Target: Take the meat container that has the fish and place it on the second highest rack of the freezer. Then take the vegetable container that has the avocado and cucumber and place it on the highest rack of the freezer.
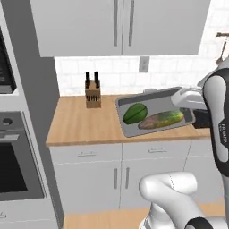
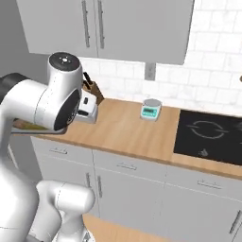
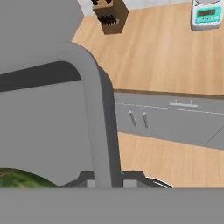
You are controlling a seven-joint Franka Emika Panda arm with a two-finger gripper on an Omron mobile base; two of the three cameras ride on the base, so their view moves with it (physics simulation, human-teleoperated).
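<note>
**Two vegetables ride in a grey tray held above the worktop**

Two items lie in the shallow grey rectangular vegetable container (image 1: 127, 127): a dark green oval avocado (image 1: 135, 113) at the left and a long mottled yellow-green cucumber (image 1: 161, 119) beside it on the right, lying lengthwise. The tray is tilted toward the camera and sits off the surface, over the right part of the pale wooden countertop (image 1: 85, 125). Its right edge meets the white two-finger gripper (image 1: 193, 117), whose jaws are closed on the tray's rim; in the hand view the raised grey rim (image 3: 94, 118) runs up from between the fingertips, with a sliver of green cucumber (image 3: 19, 178) at the lower left.

Writing: faint dark lettering runs down the white arm link at the right edge of the left base view, reading "FRANKA". The small pale digital kitchen scale (image 2: 151, 109) has a teal display with no legible figures.

A wooden knife block with black handles (image 1: 92, 95) stands on the countertop against the white tiled wall, left of the tray and apart from it. Grey cupboards with bar handles hang above and grey drawers sit below. A black induction hob (image 2: 210, 134) is set into the countertop right of the scale, and a built-in black oven (image 1: 13, 156) fills the tall unit at the left.
</note>
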